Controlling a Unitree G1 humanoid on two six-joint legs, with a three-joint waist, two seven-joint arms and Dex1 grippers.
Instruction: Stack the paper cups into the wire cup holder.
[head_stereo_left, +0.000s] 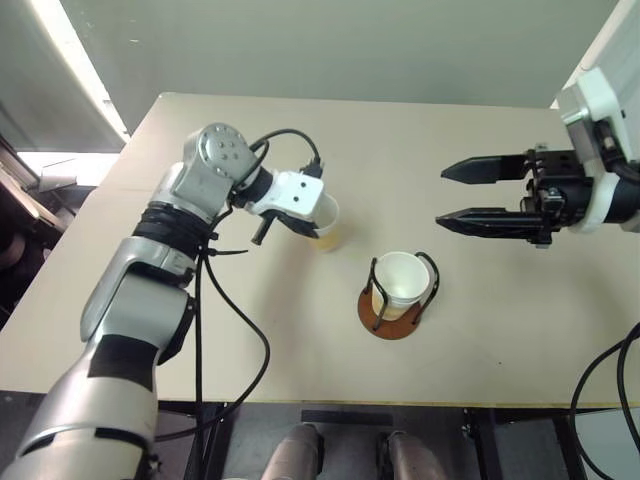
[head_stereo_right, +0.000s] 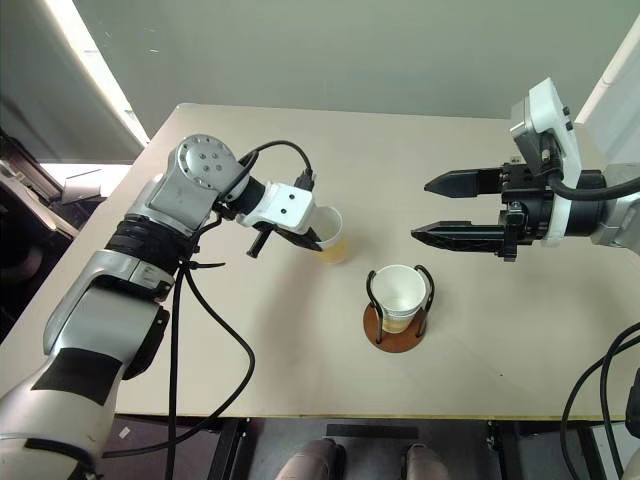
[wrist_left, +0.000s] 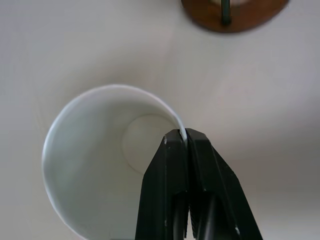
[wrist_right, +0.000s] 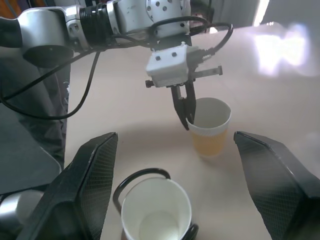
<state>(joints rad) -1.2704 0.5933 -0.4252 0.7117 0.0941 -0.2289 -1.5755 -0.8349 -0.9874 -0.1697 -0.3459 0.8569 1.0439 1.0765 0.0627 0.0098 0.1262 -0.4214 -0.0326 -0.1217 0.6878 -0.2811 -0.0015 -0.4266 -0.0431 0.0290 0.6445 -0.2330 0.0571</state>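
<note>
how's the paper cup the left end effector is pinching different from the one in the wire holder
The tan-and-white paper cup on the table has its rim clamped by the left end effector; the matching paper cup in the black wire cup holder is untouched. The first stands on bare tabletop, the second inside the wire loops. Both are upright, alike and empty.

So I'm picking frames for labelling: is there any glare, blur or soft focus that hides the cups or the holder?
Right wrist view: window glare washes the beige tabletop, but the free tan-and-white paper cup stays readable. Left wrist view: the reddish-brown disc base of the wire holder is soft, while the black fingers pinching that cup's rim are sharp. Eye views: even light and faint shadows around the nested white cup.
</note>
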